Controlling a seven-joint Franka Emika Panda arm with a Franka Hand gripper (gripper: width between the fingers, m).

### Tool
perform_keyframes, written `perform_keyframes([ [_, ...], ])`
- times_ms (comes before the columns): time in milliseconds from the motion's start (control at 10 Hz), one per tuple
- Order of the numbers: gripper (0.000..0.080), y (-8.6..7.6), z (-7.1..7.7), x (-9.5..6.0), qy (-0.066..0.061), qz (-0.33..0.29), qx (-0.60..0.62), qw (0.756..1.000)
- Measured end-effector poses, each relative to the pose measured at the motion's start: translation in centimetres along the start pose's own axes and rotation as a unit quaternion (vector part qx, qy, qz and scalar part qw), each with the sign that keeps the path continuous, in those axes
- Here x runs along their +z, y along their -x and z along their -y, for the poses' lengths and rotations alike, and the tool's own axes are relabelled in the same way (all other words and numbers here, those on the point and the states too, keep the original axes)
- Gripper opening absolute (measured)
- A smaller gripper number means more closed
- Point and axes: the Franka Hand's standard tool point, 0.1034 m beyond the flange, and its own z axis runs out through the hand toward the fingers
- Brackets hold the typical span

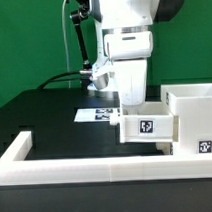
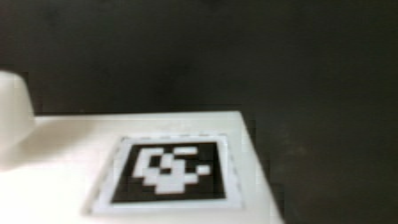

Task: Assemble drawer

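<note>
A small white open-topped box [image 1: 145,127] with a square tag on its side sits against the open side of the large white cube casing [image 1: 192,108] at the exterior view's right. My gripper [image 1: 122,111] hangs straight down at the box's end away from the casing, and its fingertips are hidden behind the box wall. The wrist view shows a blurred white tagged face [image 2: 169,170] very close up over the black table, with no fingers in it. A second small box is in the casing, partly visible below the first.
The long low white border wall [image 1: 87,171] runs along the front and turns back at the exterior view's left [image 1: 20,146]. The marker board [image 1: 94,115] lies flat on the black table behind the gripper. A green backdrop stands behind.
</note>
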Motion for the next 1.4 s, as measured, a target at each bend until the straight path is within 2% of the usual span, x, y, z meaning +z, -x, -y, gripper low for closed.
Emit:
perform_keyframes([
  [400, 0.0042, -0.2, 0.0, 0.0, -0.001, 0.001, 0.002, 1.0],
  [600, 0.0042, -0.3, -0.1, 0.2, -0.007, 0.004, 0.009, 1.0],
  [800, 0.0042, -1.1, -0.5, 0.3, -0.006, 0.002, 0.003, 1.0],
  [900, 0.0042, -1.0, -0.6, 0.3, -0.003, 0.001, 0.005, 1.0],
  [1000, 0.0042, -0.5, -0.8, 0.3, 0.005, -0.001, 0.008, 1.0],
  [1400, 0.0042, -0.8, -0.6, 0.3, 0.004, -0.001, 0.002, 1.0],
])
